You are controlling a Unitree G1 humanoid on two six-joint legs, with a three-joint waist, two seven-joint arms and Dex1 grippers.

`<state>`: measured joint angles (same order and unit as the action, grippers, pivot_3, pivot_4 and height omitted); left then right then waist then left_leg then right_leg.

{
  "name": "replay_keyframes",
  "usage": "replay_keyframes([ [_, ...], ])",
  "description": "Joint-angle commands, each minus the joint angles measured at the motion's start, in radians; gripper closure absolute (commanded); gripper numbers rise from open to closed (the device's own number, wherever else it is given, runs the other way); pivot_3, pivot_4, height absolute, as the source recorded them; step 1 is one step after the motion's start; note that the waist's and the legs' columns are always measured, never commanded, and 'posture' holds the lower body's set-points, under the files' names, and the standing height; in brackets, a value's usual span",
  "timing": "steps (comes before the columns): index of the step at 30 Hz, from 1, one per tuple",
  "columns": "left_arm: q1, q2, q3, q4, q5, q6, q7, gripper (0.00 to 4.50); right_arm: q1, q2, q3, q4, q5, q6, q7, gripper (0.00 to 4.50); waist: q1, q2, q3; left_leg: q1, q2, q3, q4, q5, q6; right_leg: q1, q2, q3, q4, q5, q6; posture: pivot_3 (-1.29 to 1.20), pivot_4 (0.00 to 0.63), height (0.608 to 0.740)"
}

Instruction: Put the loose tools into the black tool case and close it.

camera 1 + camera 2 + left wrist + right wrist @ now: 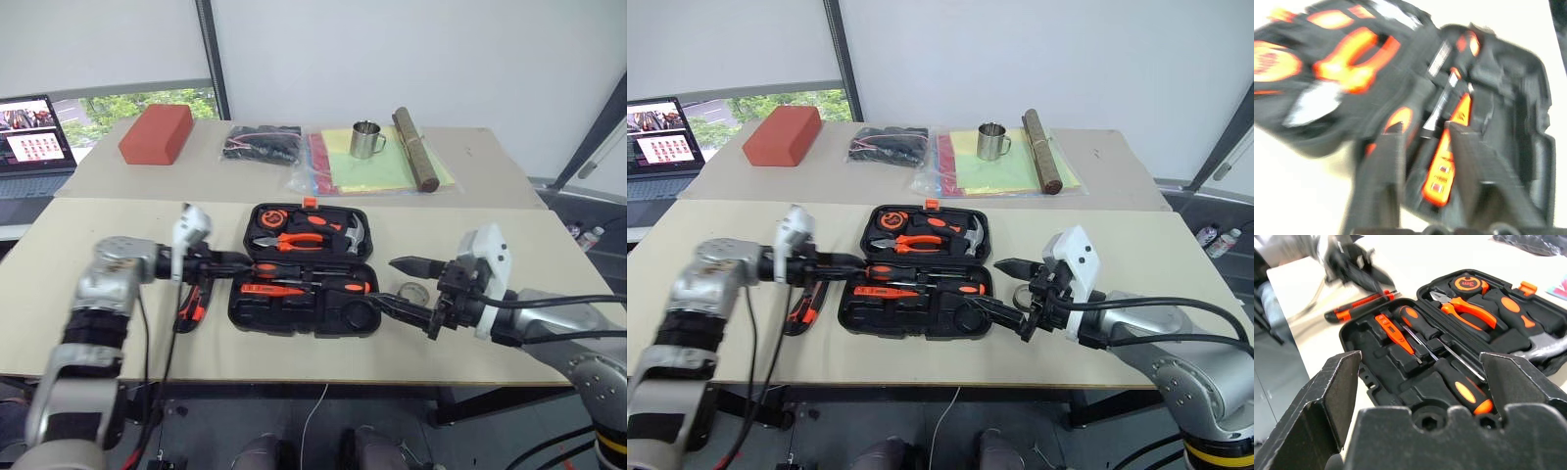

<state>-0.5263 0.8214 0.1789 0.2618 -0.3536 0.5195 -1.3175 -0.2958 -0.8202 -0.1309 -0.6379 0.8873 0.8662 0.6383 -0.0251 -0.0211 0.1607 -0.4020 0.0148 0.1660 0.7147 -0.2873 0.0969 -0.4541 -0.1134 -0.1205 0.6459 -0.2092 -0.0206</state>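
Black plastic, the tool case [302,284] lies open on the table [118,333] between both grippers. Inside sit pliers [289,240], hammer [345,233], tape measure [266,216] and three screwdrivers [1457,384]. The utility knife [189,311] lies outside, under the left gripper [247,262], whose fingers stand slightly parted, empty. The right gripper [400,284] gapes wide, empty, beside the tape roll [412,292]. Little writing is legible.

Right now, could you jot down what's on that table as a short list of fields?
case: black tool case lies open
in case: three screwdrivers, hammer, pliers, tape measure
still loose: utility knife left of case; tape roll right of it
left gripper: empty, at case's left edge
right gripper: open, empty
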Motion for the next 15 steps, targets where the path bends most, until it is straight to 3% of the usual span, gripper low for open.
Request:
replay_keyframes([
  [1,0.209,0.048,0.164,-0.174,-0.04,0.118,0.128,1.08,-0.036,-0.024,0.039,0.012,-0.04,-0.052,0.085,0.0,-0.002,0.0,0.0,0.001,0.0,0.0,-0.001,0.0,0.0,0.0,0.0,0.0,-0.001,0.0,0.0,0.0,0.15,0.736],
  [4,0.414,0.051,0.29,-0.277,-0.041,0.162,0.21,0.02,-0.056,-0.04,0.079,0.023,-0.069,-0.076,0.157,0.0,0.011,0.0,0.0,-0.001,0.0,0.0,-0.001,0.0,0.0,0.0,-0.001,0.0,-0.001,-0.001,0.001,0.0,0.15,0.736],
  [9,0.514,0.035,0.307,-0.433,-0.095,0.26,0.297,0.02,-0.086,-0.035,0.112,0.051,-0.103,-0.094,0.208,0.0,0.043,-0.001,0.001,-0.001,-0.001,-0.003,0.0,-0.005,-0.008,0.002,-0.007,-0.002,-0.004,-0.002,0.002,0.0,0.15,0.736],
  [15,0.345,-0.05,0.194,-0.443,-0.069,0.406,0.544,0.02,-0.107,-0.015,0.131,0.071,-0.138,-0.104,0.213,0.0,0.045,-0.001,0.001,0.0,-0.003,-0.003,0.0,-0.005,-0.009,0.005,-0.008,-0.003,-0.004,0.002,0.002,0.0,0.15,0.736],
])
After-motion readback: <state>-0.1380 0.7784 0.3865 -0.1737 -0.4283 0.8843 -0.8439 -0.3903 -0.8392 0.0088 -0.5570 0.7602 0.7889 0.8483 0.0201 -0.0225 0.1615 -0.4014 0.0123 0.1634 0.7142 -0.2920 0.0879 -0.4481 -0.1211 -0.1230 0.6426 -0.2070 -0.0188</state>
